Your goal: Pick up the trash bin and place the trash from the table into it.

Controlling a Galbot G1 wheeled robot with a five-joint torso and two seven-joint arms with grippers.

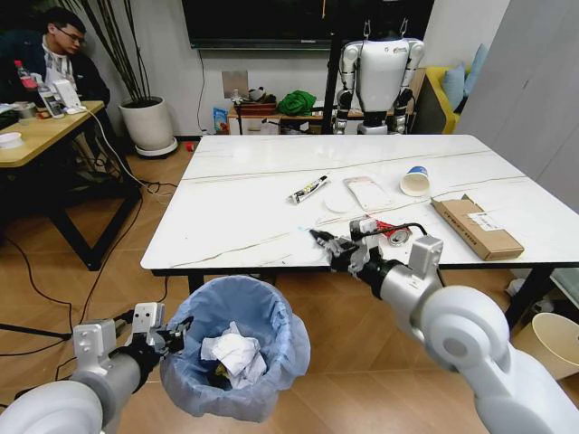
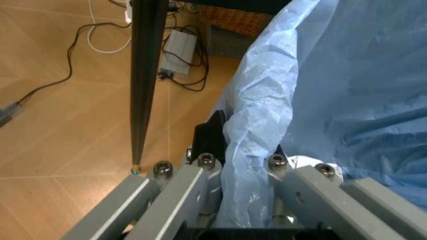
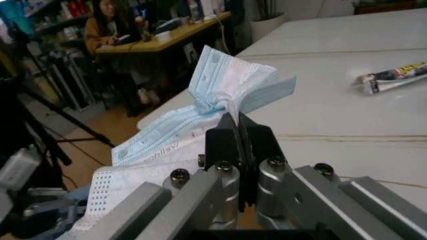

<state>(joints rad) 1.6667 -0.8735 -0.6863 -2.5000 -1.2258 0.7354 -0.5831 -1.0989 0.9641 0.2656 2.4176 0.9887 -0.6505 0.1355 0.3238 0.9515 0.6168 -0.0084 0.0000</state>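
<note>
- Right gripper [image 3: 237, 131]: centre of the right wrist view, jaws closed, pinching a pleated blue-and-white face mask [image 3: 223, 95] at its bunched middle; soft, weightless, likely to flutter
- Left gripper [image 2: 243, 162]: lower centre of the left wrist view, clamped on the bagged rim of the trash bin [image 1: 237, 357], lower left of the head view; light, crinkly film, slippery
- Table [image 1: 244, 203]: hard marble-look top
- Remaining trash: tube [image 1: 308, 190], paper cup [image 1: 415, 181], crushed can [image 1: 394, 234], flat cardboard box [image 1: 477, 227]; stiffest, best taken by an edge

Office-like robotics lab, wood-pattern floor, marble-look table [image 1: 271, 194], light wooden desk [image 1: 36, 136] with a seated person, wall-mounted screen [image 1: 298, 23], white humanoid robot [image 1: 380, 77] on a stand, loose floor cables [image 1: 127, 194], potted plant [image 1: 147, 122]
</note>
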